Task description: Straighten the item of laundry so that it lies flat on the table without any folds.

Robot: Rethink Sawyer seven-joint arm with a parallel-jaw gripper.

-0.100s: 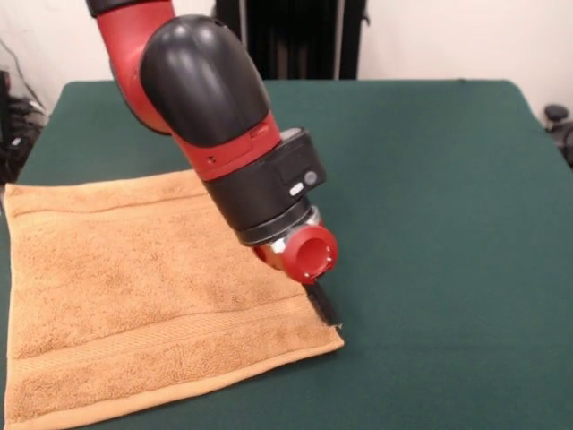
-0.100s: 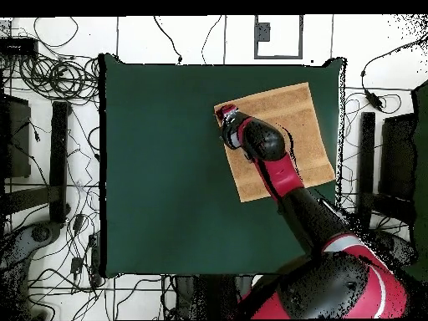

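Note:
The golden-tan towel (image 1: 134, 287) lies spread out on the dark green table (image 1: 430, 179), with a woven band running along its near side. The red and black arm reaches down over the towel's right part. My gripper (image 1: 324, 309) sits low at the towel's near right corner, touching or just above the cloth. The arm's wrist hides part of it. In the overhead view the towel (image 2: 292, 125) lies toward the table's (image 2: 159, 167) upper right, and the gripper (image 2: 227, 115) is at its upper left corner. The arm covers the towel's middle there.
The towel's left side reaches the table's left edge in the front view. Wide green cloth stretches to the right of the gripper. Cables (image 2: 58, 79) and dark stands (image 2: 58, 159) crowd the floor around the table.

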